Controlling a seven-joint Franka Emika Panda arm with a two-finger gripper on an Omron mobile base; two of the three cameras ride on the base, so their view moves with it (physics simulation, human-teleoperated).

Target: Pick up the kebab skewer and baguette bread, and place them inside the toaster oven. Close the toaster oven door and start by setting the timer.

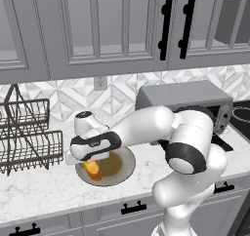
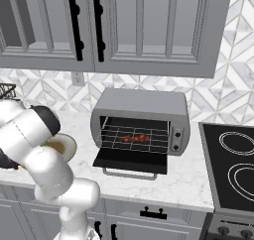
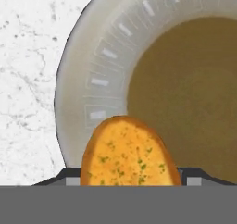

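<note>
My gripper [image 1: 92, 158] hangs low over the plate [image 1: 126, 167], lower left of the left base view; baguette bread [image 3: 128, 152] sits between my fingers, grip unclear. Kebab skewer [image 2: 135, 138] lies on the rack inside the toaster oven [image 2: 144, 105], its door [image 2: 130, 160] dropped open.

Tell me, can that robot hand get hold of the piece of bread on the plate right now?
Probably yes. The gripper hangs right over the baguette bread on the plate. In the hand view the loaf sits between the fingertips, with nothing lying over it.
</note>
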